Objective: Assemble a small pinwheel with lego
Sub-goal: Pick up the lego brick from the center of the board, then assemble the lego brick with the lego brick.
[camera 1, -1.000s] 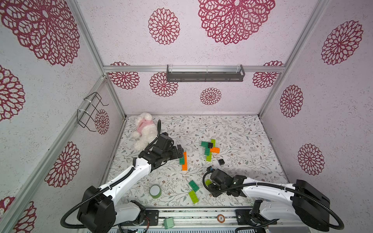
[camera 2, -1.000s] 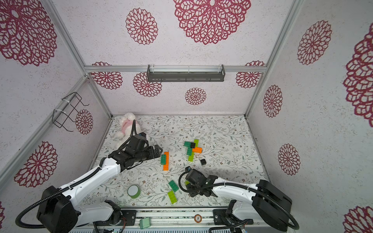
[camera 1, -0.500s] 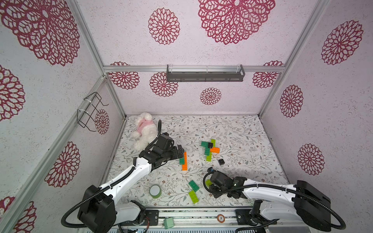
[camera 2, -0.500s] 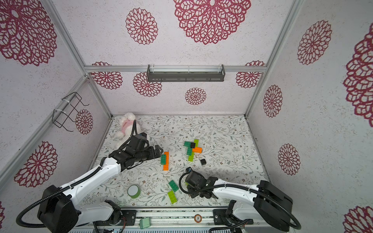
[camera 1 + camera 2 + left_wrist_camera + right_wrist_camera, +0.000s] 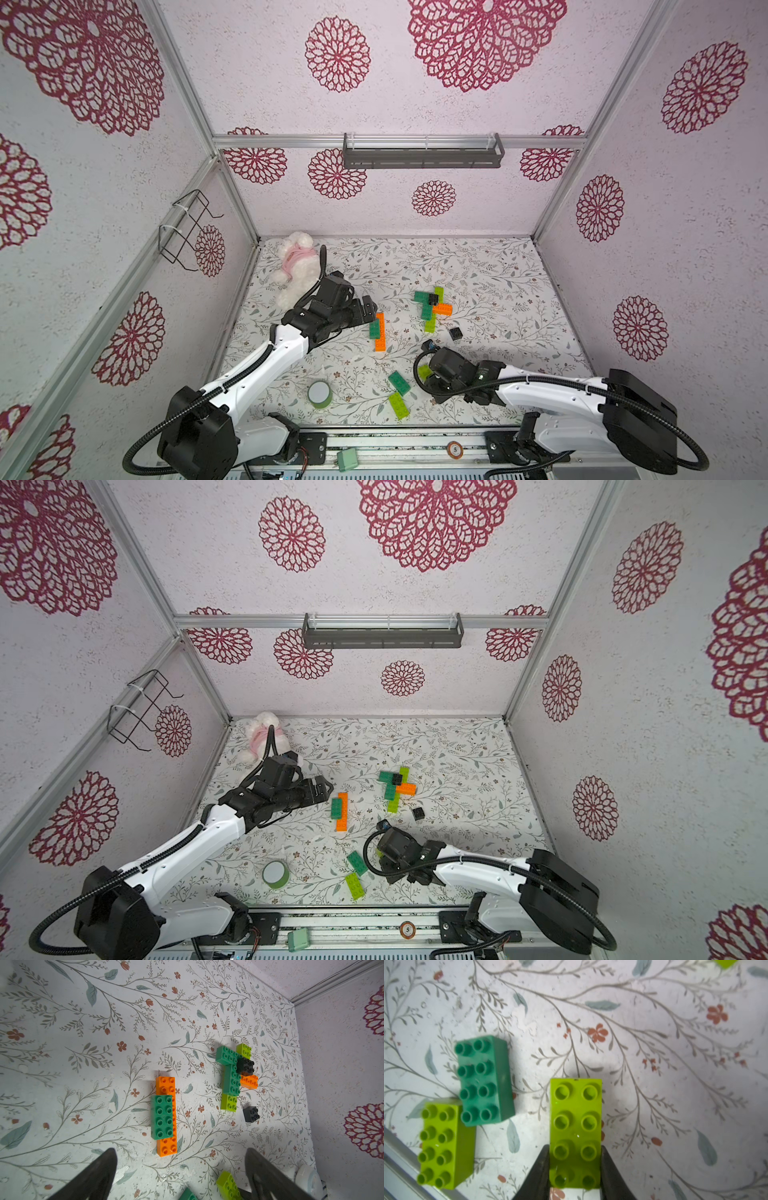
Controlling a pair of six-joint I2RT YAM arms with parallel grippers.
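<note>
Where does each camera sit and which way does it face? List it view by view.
Top views: high above the robot's base end, facing down over the table toward the back wall; the whole robot shows, left gripper and right gripper.
Left wrist: on the left arm, looking past its open fingers at the orange-and-green stack.
Right wrist: on the right arm, looking straight down; fingers closed on a lime brick.
Shared: both wrist views show that lime brick; the top views nearly match.
</note>
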